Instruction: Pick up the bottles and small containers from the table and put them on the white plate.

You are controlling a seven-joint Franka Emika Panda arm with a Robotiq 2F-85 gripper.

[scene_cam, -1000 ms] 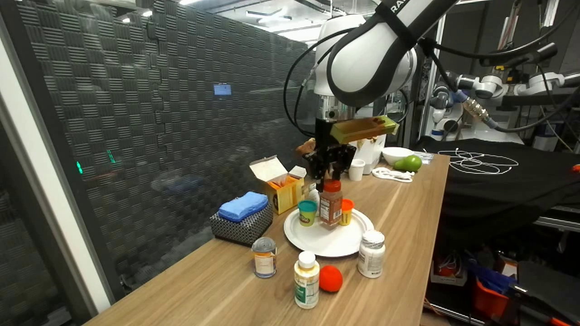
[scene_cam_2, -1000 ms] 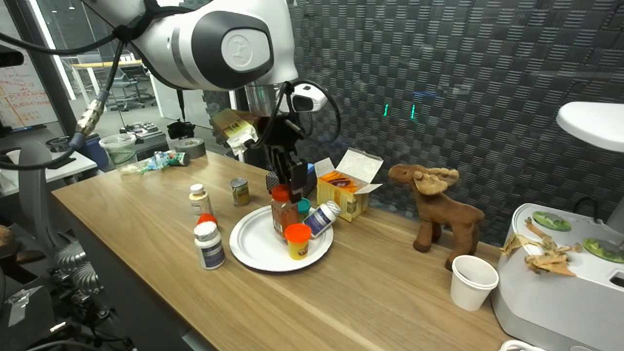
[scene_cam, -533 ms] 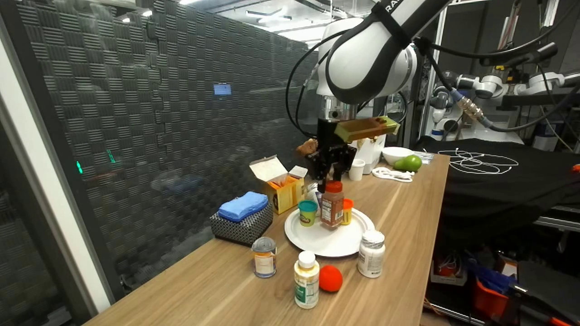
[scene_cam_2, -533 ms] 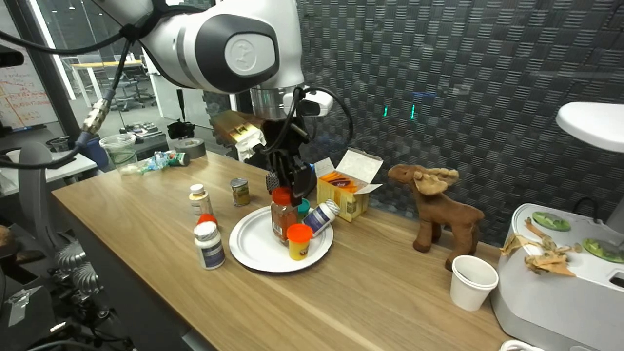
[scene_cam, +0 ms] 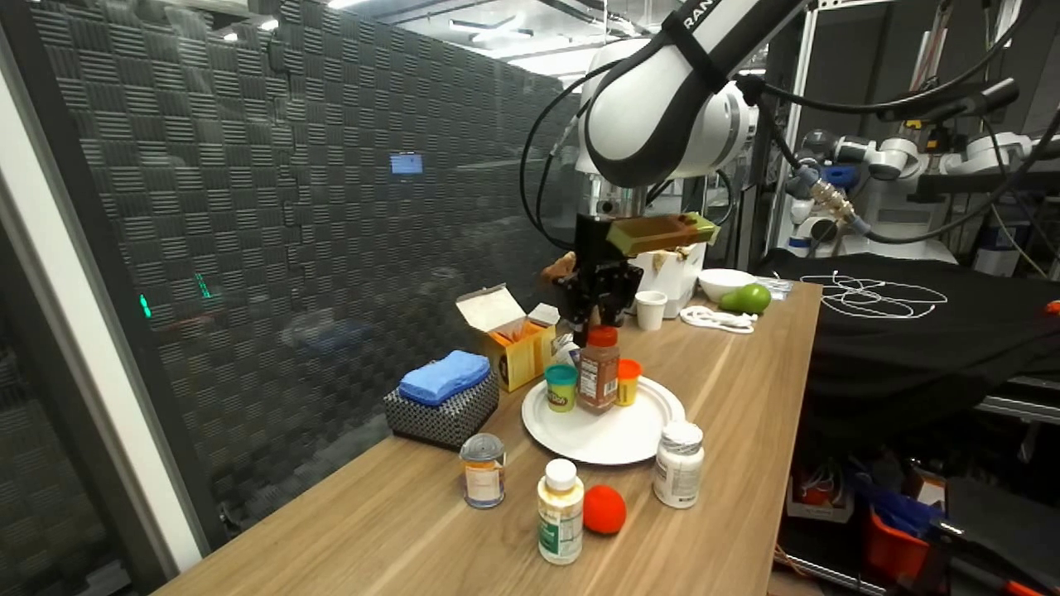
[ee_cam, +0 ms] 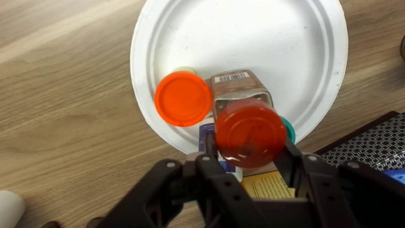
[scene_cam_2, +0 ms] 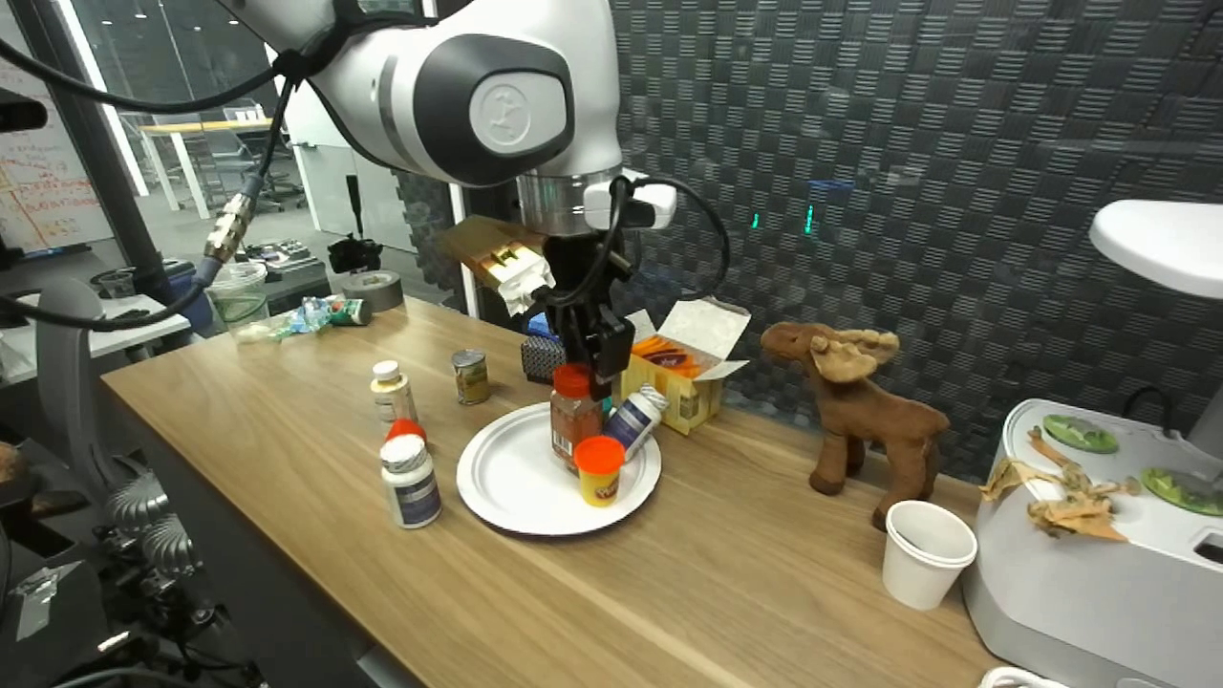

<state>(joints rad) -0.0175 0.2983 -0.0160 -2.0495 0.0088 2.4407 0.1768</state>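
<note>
Red, glossy cap (ee_cam: pixel 251 133) of the squarish bottle (scene_cam: pixel 599 381), pinched between the two black fingers (ee_cam: pixel 291 161) of the gripper (ee_cam: pixel 250 148). Note the governing relation: the bottle lies directly below the fingers, its long axis near upright and running down from the grip, so that its base faces the white plate (ee_cam: pixel 240 38). Whether that base touches the plate or stands just clear of it cannot be told from these views. Its neighbours there stand close — a yellow tub with an orange lid (scene_cam_2: pixel 599 468) to one side, a teal-lidded tub (scene_cam: pixel 561 389) to the other — and a white bottle with a blue label (scene_cam_2: pixel 635 420) leans at a tilt near by. The coming move presumably calls for a straight lowering, if there is a gap, then a parting of the fingers; sideways drift could knock a neighbour. In appearance the squarish bottle is transparent and flat-sided, filled with something reddish-brown, and bears a barcode (ee_cam: pixel 232 77) on one face; the cap is broad and round, in both exterior views a little narrower than the body.
</note>
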